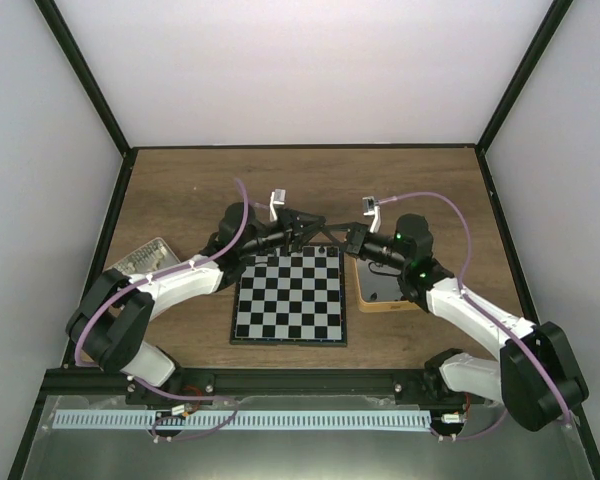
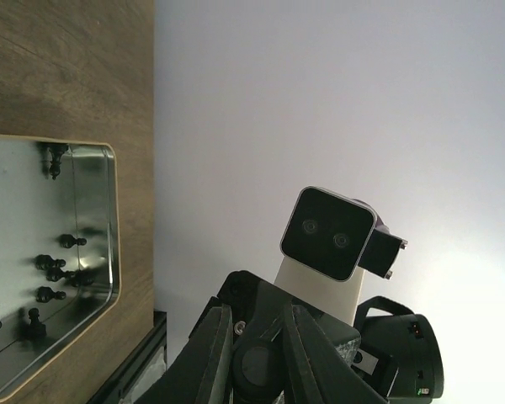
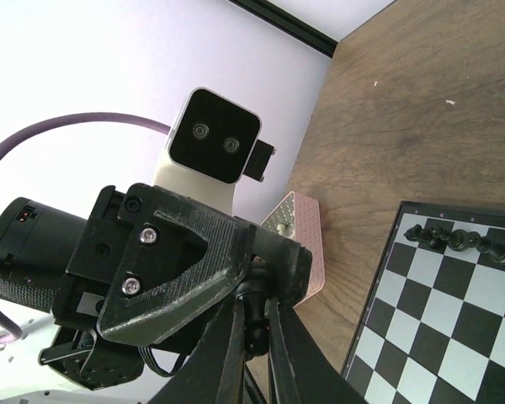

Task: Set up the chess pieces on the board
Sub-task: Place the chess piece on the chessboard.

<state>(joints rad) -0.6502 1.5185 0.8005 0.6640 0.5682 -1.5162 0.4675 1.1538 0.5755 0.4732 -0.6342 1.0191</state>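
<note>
The board [image 1: 290, 310] lies in the middle of the table, and its corner shows in the right wrist view [image 3: 429, 337]. Several black chess pieces [image 3: 463, 240] stand in its far row. My left gripper [image 1: 306, 232] and right gripper [image 1: 330, 234] meet tip to tip above the board's far edge. One black chess piece [image 3: 254, 337] is between them. My right gripper [image 3: 254, 316] is shut on its body. My left gripper [image 2: 257, 337] closes round its round base [image 2: 257, 368]. More pieces [image 2: 55, 269] lie in the tin.
The tan-sided metal tin [image 1: 385, 303] sits right of the board, under my right arm, and shows in the left wrist view [image 2: 114, 219]. The pink tray [image 1: 145, 258] lies at the left, also seen from the right wrist [image 3: 303, 244]. Black frame posts rise at the table's corners.
</note>
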